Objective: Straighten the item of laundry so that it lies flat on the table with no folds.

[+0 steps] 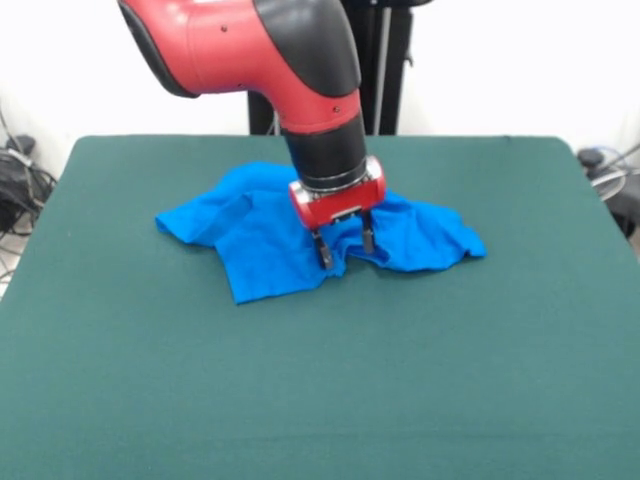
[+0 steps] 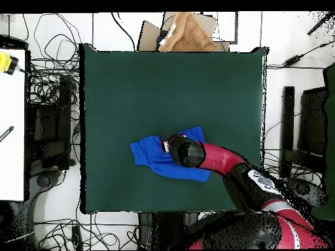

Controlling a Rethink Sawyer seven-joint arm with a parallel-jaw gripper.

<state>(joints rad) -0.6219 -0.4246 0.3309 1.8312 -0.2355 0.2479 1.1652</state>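
Note:
The item of laundry (image 1: 260, 235) is a bright blue T-shirt, crumpled with several folds, lying on the far middle of the dark green table (image 1: 320, 380). Only plain blue cloth shows. My gripper (image 1: 346, 248) points straight down over the shirt's front middle edge, open, with its two dark fingertips (image 1: 323, 253) reaching the cloth on either side of a raised fold. In the overhead view the shirt (image 2: 152, 155) lies a little below the table's (image 2: 131, 78) centre, and the arm covers its right part; the gripper (image 2: 171, 145) is mostly hidden under the wrist.
Cables and dark equipment (image 1: 20, 185) lie off the table's left side, more cables (image 1: 605, 170) off the right. In the overhead view a brown cardboard box (image 2: 186, 33) sits beyond the table's top edge and a white desk (image 2: 12, 124) stands at the left.

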